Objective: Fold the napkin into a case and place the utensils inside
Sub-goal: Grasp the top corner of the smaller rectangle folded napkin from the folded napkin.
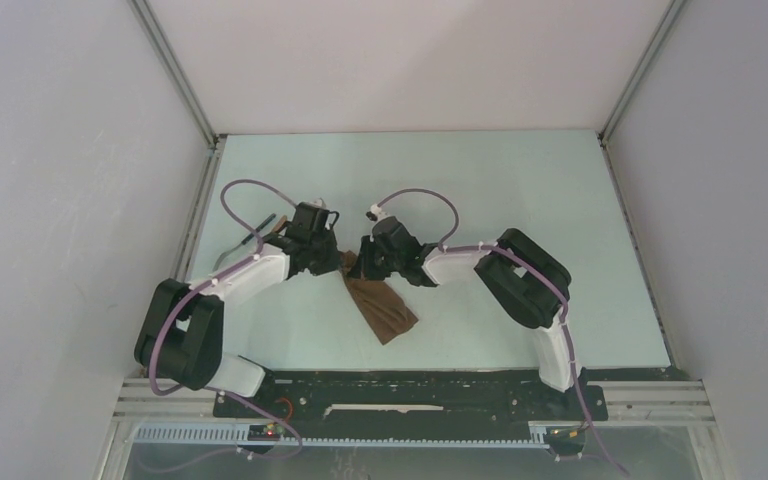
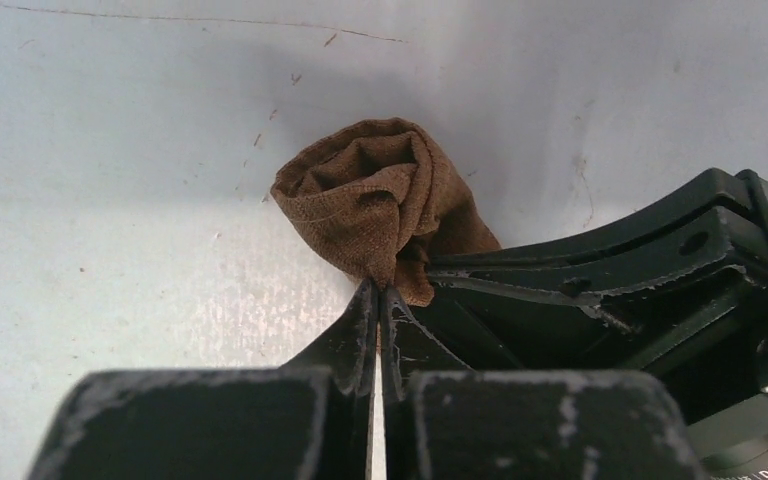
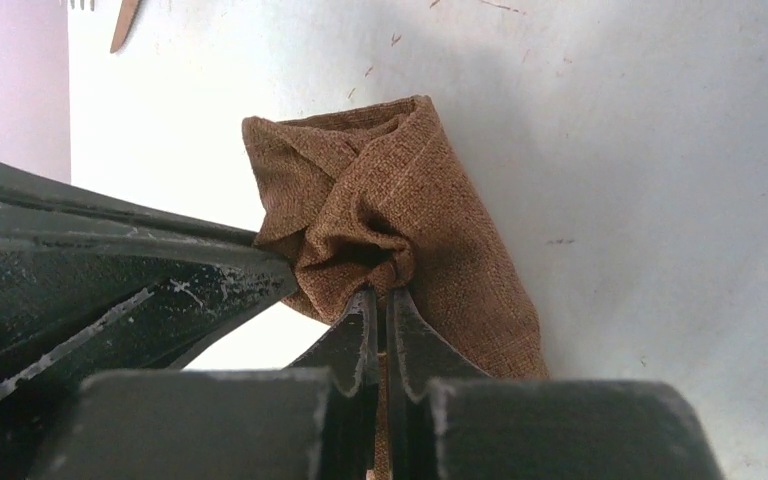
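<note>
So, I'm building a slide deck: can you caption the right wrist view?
Right end effector shut on a bunched fold of the brown napkin, seen against the pale table.

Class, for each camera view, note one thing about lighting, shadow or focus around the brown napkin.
Top view: soft, even light, faint shadows, the napkin small. Left wrist view: cloth folds sharp, the left claw blurred near the lens, grey shadow on the table behind. Right wrist view: weave crisp, the right claw soft at its base.
</note>
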`<action>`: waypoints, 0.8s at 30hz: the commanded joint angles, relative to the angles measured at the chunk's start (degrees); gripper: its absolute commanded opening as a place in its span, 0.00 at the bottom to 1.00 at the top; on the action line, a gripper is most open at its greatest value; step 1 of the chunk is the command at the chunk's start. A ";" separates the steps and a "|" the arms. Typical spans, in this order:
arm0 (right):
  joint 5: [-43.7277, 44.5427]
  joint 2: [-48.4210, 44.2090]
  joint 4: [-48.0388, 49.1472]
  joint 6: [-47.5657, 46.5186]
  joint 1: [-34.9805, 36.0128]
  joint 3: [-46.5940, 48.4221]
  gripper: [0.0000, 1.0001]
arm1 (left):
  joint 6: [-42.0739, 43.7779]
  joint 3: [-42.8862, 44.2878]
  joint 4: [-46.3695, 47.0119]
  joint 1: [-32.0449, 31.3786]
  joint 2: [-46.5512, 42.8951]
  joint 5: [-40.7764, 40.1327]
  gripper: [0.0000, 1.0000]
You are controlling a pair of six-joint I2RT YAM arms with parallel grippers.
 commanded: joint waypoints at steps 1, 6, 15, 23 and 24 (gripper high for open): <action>1.51 1.80 -3.35 -4.50 0.48 3.70 0.00 | -1.03 0.24 3.91 0.09 -1.61 4.04 0.00; -3.73 3.06 -4.08 -6.28 -0.89 6.33 0.01 | -2.86 -0.87 3.97 0.33 -0.59 4.96 0.00; -13.26 -0.80 1.62 -7.03 -1.75 1.87 0.24 | -2.99 -2.44 2.63 3.01 -1.77 2.64 0.00; -15.18 -2.99 2.10 -7.54 -2.59 1.42 0.36 | -2.48 -2.93 2.32 3.93 -2.11 2.51 0.00; -15.17 -3.13 2.26 -7.74 -2.66 1.41 0.38 | -2.40 -3.00 2.31 3.93 -2.17 2.51 0.00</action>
